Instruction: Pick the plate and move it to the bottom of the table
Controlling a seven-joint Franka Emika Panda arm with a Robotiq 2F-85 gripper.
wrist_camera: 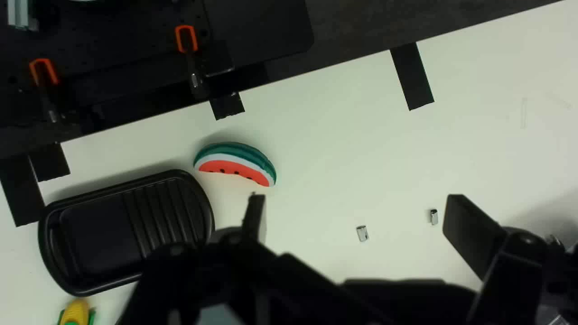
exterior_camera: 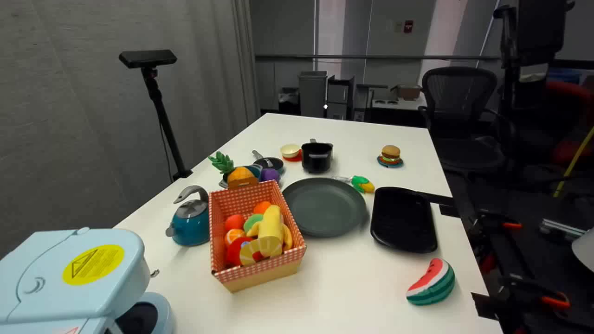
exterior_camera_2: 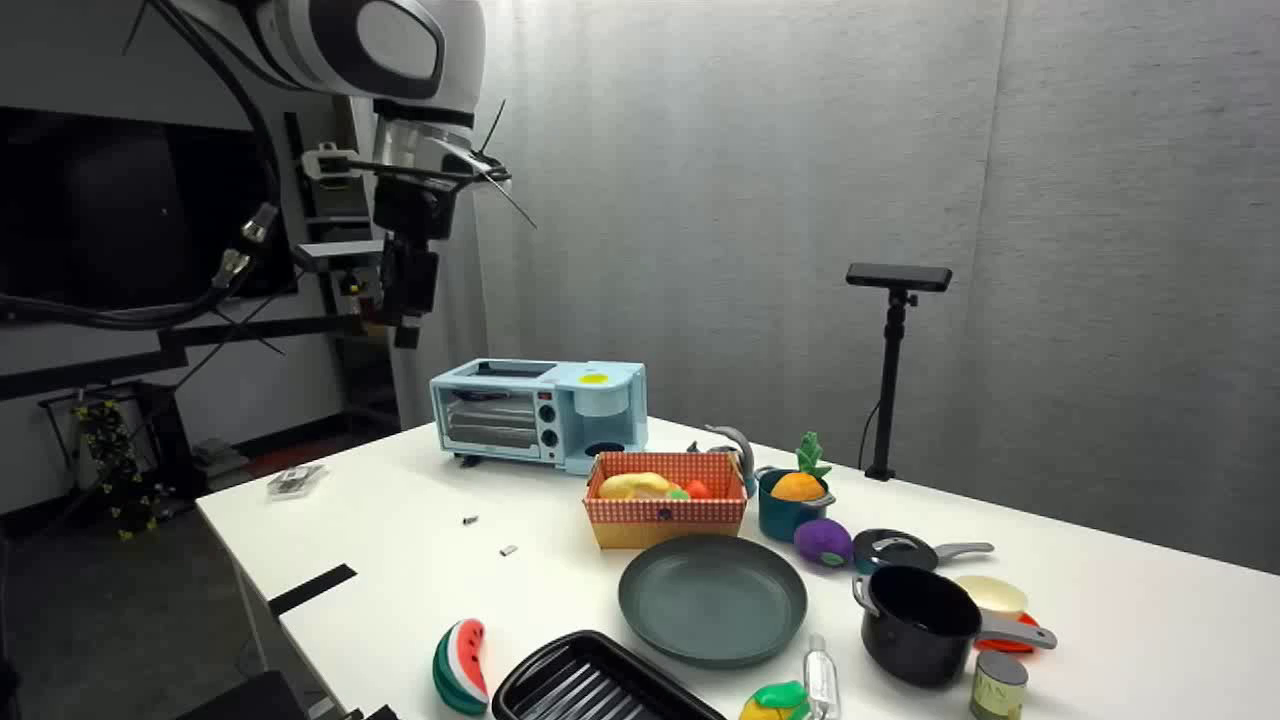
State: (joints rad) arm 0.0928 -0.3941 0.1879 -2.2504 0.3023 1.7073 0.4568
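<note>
The plate (exterior_camera: 325, 207), round and dark grey with a shallow rim, lies flat on the white table (exterior_camera: 343, 292) beside the fruit basket. It also shows in an exterior view (exterior_camera_2: 712, 600), between the basket and the black tray. My gripper (exterior_camera_2: 405, 325) hangs high above the table's end near the blue toaster, well apart from the plate. In the wrist view my gripper (wrist_camera: 356, 214) has its fingers wide apart with nothing between them, over the table surface (wrist_camera: 334, 144). A small grey-green patch shows low behind the fingers there; I cannot tell whether it is the plate.
The fruit basket (exterior_camera: 257, 276) touches or nearly touches the plate. The black tray (exterior_camera: 403, 220), toy corn (exterior_camera: 362, 184), black pot (exterior_camera: 317, 157) and purple eggplant (exterior_camera_2: 823, 541) surround it. A watermelon slice (wrist_camera: 235, 163), kettle (exterior_camera: 191, 222) and blue toaster (exterior_camera_2: 540, 415) stand farther off.
</note>
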